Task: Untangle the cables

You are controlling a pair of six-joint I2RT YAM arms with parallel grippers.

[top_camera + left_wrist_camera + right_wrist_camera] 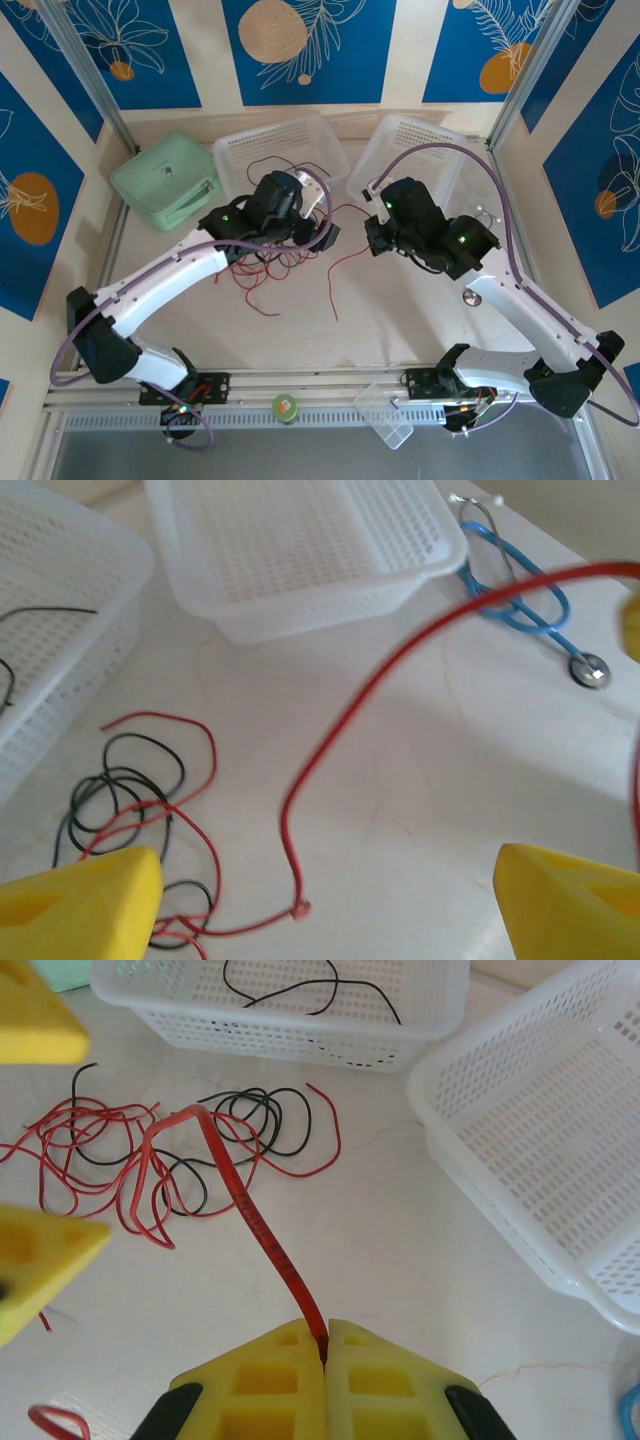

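Strand of red cable [262,1230] is pinched in the closed right gripper [325,1332], seemingly to lift it from the tangle [170,1160]; the left gripper [325,910] is held open nearby.

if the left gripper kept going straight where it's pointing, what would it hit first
Probably the red cable crossing between the open fingers of the left gripper, then the table behind it, though depth is hard to judge here.

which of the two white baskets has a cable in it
The left basket, next to the green case: a black cable lies inside, the right basket holds none.
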